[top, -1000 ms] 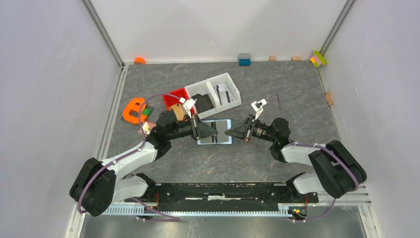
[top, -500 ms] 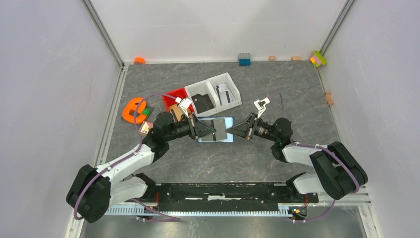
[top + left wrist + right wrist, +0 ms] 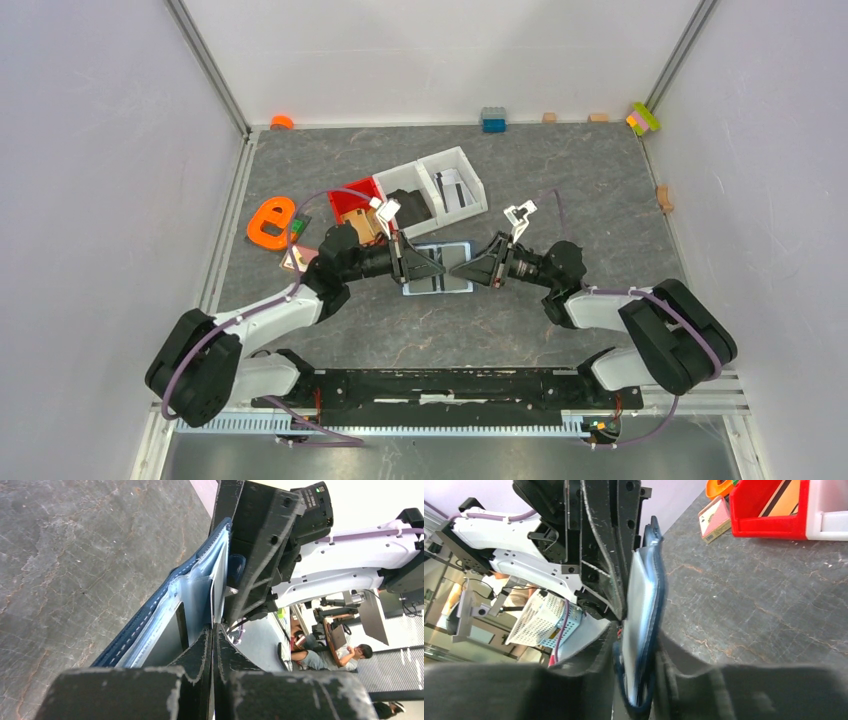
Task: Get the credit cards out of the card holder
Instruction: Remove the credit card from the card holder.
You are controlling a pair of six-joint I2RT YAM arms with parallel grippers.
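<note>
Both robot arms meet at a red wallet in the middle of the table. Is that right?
Only the colour is wrong. The wallet is dark blue, not red, and the left wrist view shows its stitched blue outside. The rest of what you said is right.

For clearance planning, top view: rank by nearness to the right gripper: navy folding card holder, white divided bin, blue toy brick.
1. Navy folding card holder, at its tip.
2. White divided bin, just beyond.
3. Blue toy brick, far wall.
</note>
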